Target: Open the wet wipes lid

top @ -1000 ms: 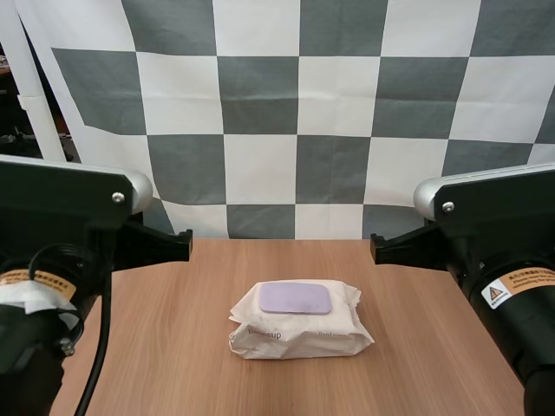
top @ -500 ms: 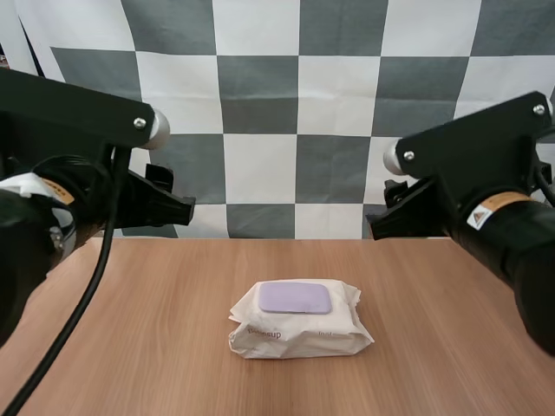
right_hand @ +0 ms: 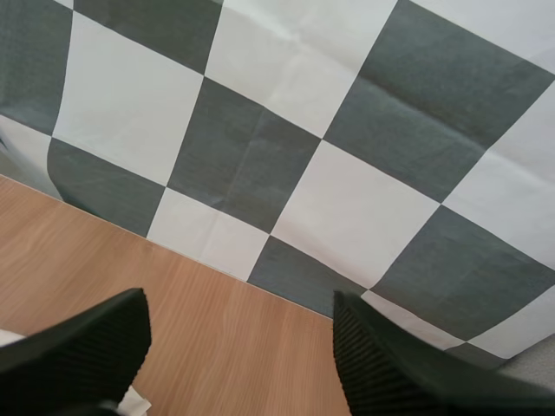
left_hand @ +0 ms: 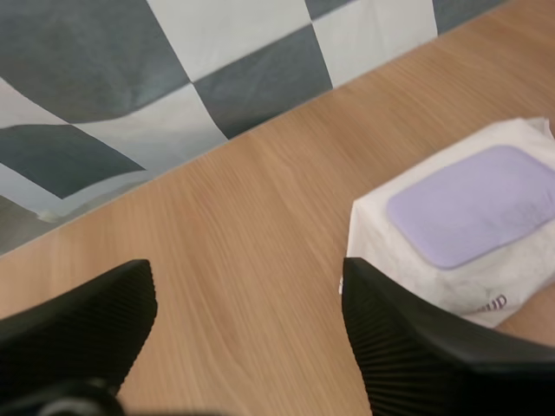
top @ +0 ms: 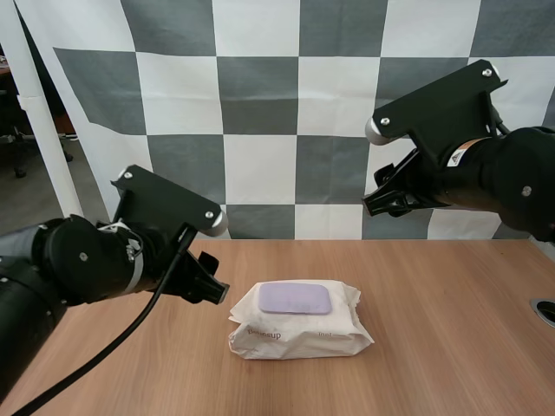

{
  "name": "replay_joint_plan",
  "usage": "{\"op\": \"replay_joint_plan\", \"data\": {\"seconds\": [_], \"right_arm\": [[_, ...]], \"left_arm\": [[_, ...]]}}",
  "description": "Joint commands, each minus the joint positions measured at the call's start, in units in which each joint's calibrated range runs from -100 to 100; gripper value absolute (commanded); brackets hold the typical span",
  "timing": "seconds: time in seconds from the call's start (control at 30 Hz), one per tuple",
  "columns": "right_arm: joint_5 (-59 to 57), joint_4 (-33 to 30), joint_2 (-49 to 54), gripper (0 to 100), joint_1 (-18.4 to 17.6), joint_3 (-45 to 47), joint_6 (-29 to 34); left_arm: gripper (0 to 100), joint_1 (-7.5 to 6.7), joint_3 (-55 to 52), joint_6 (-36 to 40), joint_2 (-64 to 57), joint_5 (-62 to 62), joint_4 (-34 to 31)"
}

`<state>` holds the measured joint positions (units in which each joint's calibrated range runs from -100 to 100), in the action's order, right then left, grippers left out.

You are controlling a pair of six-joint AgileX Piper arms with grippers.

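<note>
1. On the worktop (top: 434, 347), about midway between its left and right edges: a pack of wet wipes (top: 299, 319), lying flat, long side running left to right.
2. White, crumpled wrapper; some small print on the side that faces the near edge, too small to read.
3. On the pack's top face: a lilac lid (top: 296, 297), a rounded rectangle, lying flat and shut against the wrapper, set a little toward the far edge of the pack.
4. Left pincer (top: 215, 289): some way above the worktop, just beside the pack's left end, on the side of the worktop's left edge.
5. Seen from the left wrist: both fingers (left_hand: 82, 334) standing wide apart, ribbed inner faces turned to each other, only bare wood between them. Open, then, and gripping nothing.
6. Same view: the pack's left end and part of the lilac lid close by one of the fingers. That finger does not touch the wrapper.
7. Right pincer (top: 381, 201): raised high over the worktop's far right part, well apart from the pack and well above it.
8. Seen from the right wrist: fingers (right_hand: 395, 368) spread apart with ribbed faces showing, the worktop's far edge between and below them, nothing held. Open as well.
9. Neither pincer on the lid; lid untouched and closed.
10. Near the worktop's right edge: a small round opening (top: 545, 311) set into the wood.
</note>
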<state>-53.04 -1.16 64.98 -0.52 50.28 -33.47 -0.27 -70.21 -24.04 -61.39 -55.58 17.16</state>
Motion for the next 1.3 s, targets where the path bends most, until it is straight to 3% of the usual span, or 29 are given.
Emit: {"op": "replay_joint_plan", "data": {"seconds": [0.0, 0.37, 0.83, 1.03, 1.27], "right_arm": [[-1.6, 2.1, -0.3, 100, 0.0, 0.0, -2.4], [-3.2, 11.5, -1.1, 100, 0.0, 0.0, -9.4], [-5.9, 11.9, -1.1, 100, 0.0, 0.0, -11.7], [-6.4, 11.9, -1.1, 100, 0.0, 0.0, -12.8], [-9.4, 12.9, -1.1, 100, 0.0, 0.0, -12.8]], "left_arm": [[100, -0.02, -2.8, -8.8, 0.6, 1.4, 3.3], [100, -0.02, -10.1, -32.0, 10.6, 9.4, 16.8], [100, -0.02, -10.1, -60.8, 31.1, 11.8, 43.4], [100, -0.02, -10.1, -66.4, 40.4, 11.4, 49.1], [97, -0.02, -9.2, -69.3, 48.3, 1.1, 50.1]]}}
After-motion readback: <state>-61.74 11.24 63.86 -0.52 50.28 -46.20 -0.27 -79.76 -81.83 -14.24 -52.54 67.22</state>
